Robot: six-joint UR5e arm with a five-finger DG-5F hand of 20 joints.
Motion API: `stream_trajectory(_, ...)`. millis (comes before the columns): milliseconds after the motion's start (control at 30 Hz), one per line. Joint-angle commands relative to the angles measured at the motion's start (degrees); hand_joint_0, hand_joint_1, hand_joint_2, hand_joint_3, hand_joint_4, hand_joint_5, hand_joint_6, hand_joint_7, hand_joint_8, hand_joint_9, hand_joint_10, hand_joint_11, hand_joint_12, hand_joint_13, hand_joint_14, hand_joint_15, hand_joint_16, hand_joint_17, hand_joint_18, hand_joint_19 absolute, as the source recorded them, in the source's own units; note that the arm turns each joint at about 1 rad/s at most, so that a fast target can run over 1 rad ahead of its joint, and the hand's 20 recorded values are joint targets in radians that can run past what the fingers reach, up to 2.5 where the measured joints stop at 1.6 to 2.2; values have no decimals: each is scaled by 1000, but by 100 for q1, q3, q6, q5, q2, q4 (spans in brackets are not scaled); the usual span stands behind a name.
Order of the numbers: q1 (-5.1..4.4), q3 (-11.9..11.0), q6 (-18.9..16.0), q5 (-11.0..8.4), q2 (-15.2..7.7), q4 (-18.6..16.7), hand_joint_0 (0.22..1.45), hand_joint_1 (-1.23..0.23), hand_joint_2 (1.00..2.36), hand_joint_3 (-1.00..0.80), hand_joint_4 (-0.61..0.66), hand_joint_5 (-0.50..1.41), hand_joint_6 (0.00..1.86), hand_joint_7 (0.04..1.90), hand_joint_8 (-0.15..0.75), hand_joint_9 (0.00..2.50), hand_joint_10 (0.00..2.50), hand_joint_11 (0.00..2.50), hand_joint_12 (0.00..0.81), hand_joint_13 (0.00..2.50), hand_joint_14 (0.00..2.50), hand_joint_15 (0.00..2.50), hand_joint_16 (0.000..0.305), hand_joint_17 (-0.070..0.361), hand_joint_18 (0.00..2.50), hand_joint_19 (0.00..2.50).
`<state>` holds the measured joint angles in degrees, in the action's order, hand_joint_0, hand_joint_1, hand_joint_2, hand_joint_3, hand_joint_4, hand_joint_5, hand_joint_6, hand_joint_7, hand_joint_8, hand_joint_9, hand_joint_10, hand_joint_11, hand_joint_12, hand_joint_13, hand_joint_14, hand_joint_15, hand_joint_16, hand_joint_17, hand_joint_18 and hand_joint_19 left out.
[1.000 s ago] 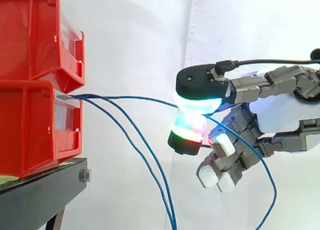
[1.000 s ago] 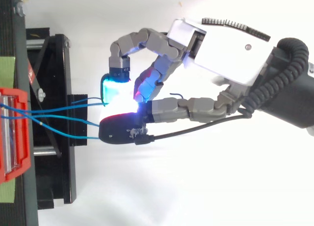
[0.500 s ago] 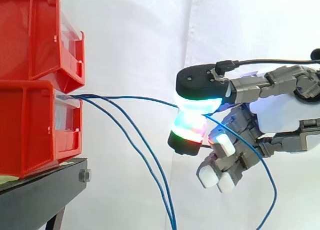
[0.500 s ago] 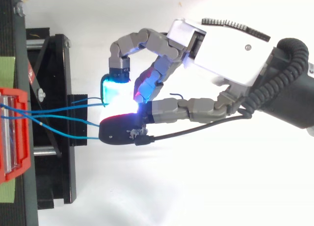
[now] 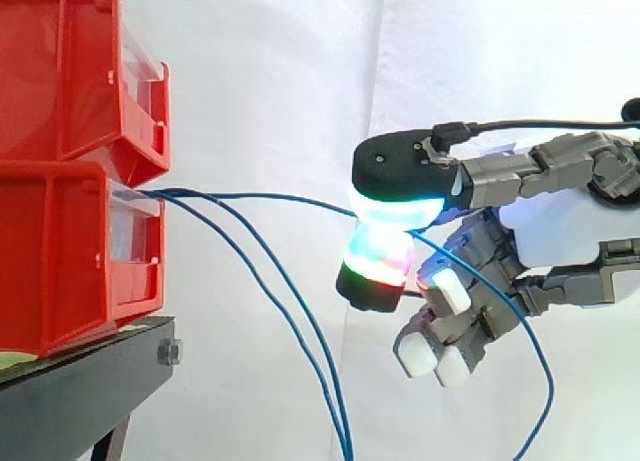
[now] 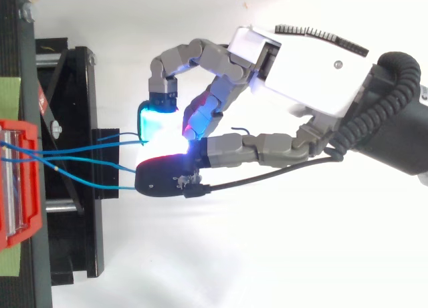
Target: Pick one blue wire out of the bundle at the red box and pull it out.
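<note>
Right of the red bins, level with the lower one, the hand (image 5: 560,226) reaches in from the right edge, and it is clamped on a blue wire (image 5: 270,196) – pinched between two glowing pads (image 5: 382,266), the black-backed one on top lit cyan-green, the one beneath showing green, red and magenta. From the front of the lower red bin (image 5: 60,261) that wire runs almost level across open air to the pinch, comes out on the far side of the pads, passes the curled white-tipped fingers and loops down to the bottom edge. Two more blue wires (image 5: 290,321) leave the same bin front and droop steeply, close beside each other, hanging free of the hand. From above, the blue strands fan out from the bin (image 6: 20,221) at the left edge toward the bright fingertips, though the glare there hides just which strand sits in the pinch. An upper red bin (image 5: 70,71) sits stacked on the lower, both on the black stand (image 5: 90,381) – white curtain (image 5: 270,81) behind it all.
</note>
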<state>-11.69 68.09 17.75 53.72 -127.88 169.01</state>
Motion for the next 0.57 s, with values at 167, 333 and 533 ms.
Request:
stream_trajectory(167,0,2,0,-2,0,0,603,-758,1004,-68,16,-71,881,1225,306,1358,20,679,427,1027,16,464,59,134,875,564)
stream_trajectory(333,0,-6,0,7,0,0,603,-758,1005,-66,18,-71,881,1224,309,1358,20,683,427,1029,14,465,59,133,875,567)
stream_trajectory(533,0,2,0,7,0,0,603,-759,1004,-69,17,-71,881,1219,306,1358,17,667,428,1028,14,456,59,134,876,566)
